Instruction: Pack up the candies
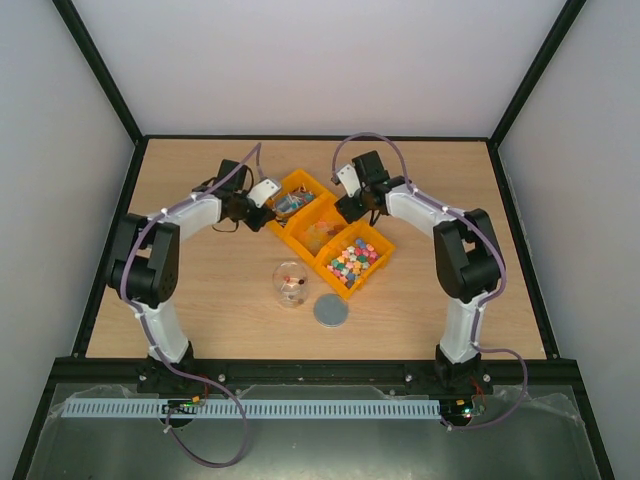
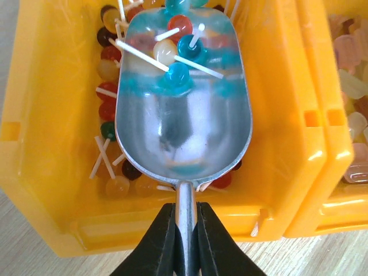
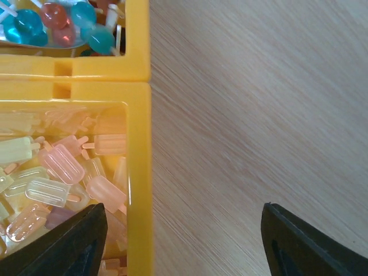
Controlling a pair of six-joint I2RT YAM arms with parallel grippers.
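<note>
My left gripper (image 2: 185, 214) is shut on the handle of the silver scoop (image 2: 184, 132). The scoop's bowl lies in the far yellow bin (image 2: 46, 172) and holds a few blue, red and pale lollipop candies (image 2: 179, 49). More red, amber and dark lollipops (image 2: 109, 115) lie under it. In the top view the left gripper (image 1: 257, 212) is at that bin (image 1: 296, 182). My right gripper (image 3: 184, 230) is open and empty, straddling the right wall of the middle bin (image 3: 140, 172) of pale popsicle candies (image 3: 60, 167). It also shows in the top view (image 1: 352, 208). Multicoloured cubes (image 1: 352, 262) fill the near bin.
A clear cup (image 1: 290, 284) with a few candies inside stands in front of the bins. A grey round disc (image 1: 331, 311) lies flat to its right. The three bins stand edge to edge in a diagonal row on the wooden table (image 1: 200, 320).
</note>
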